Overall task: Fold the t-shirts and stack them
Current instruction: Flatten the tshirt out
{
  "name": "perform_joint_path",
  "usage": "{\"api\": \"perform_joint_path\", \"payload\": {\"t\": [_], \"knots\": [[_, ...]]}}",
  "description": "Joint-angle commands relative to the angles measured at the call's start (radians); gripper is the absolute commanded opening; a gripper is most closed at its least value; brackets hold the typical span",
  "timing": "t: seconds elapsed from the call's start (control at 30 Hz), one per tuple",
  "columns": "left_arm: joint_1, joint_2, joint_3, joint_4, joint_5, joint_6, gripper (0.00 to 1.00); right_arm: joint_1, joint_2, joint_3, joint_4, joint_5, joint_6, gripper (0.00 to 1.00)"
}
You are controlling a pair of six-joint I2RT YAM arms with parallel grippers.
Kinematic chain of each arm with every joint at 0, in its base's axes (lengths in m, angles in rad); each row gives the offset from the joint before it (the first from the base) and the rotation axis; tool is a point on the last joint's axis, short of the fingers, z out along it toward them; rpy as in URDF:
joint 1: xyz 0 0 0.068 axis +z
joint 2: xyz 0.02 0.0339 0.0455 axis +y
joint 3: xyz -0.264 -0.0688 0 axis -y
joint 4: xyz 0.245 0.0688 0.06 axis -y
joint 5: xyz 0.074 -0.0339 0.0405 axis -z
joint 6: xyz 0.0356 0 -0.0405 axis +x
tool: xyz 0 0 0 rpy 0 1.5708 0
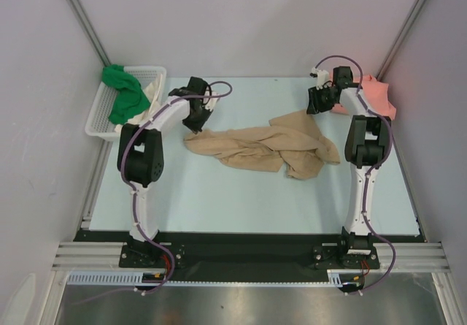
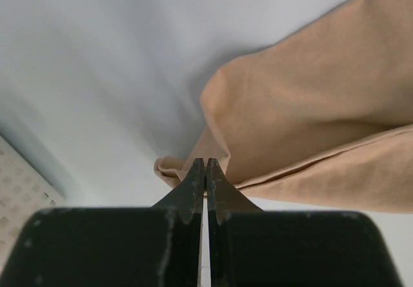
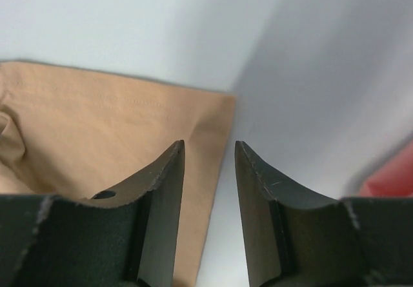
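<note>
One tan shirt (image 1: 263, 148) lay crumpled on the table (image 1: 219, 201). One pink shirt (image 1: 379, 95) lay far right. One green shirt (image 1: 124, 95) and one cream shirt (image 1: 153, 91) sat in the basket (image 1: 98, 120). The left gripper (image 2: 205, 164) pinched the tan shirt's edge, while the right gripper (image 3: 210, 148) gaped.

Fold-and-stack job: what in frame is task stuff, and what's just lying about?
Job:
tan t-shirt mid-table, pinched by the shut left tool
right tool, open at its corner
green t-shirt and cream t-shirt, far left
pink t-shirt, far right

Just there:
white basket holding green and cream
table
</note>
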State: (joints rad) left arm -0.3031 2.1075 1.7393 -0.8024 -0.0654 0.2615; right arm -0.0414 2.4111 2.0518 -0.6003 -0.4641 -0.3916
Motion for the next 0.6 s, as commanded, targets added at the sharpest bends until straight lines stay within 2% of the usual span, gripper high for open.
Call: {"api": "perform_joint_path", "payload": {"t": [0.0,0.37,0.43,0.57], "knots": [[-0.033,-0.011,0.026,0.012,0.007,-0.018,0.01,0.023,0.057,0.054,0.013,0.002,0.020,0.41],[-0.047,-0.006,0.032,0.009,0.004,-0.021,0.00,0.080,0.121,0.114,0.016,0.134,0.039,0.41],[-0.047,-0.006,0.032,0.011,0.004,-0.018,0.00,0.080,0.121,0.108,0.014,0.133,0.039,0.39],[-0.047,-0.004,0.034,0.009,0.001,-0.018,0.01,0.080,0.109,0.094,0.014,0.136,0.036,0.28]]}}
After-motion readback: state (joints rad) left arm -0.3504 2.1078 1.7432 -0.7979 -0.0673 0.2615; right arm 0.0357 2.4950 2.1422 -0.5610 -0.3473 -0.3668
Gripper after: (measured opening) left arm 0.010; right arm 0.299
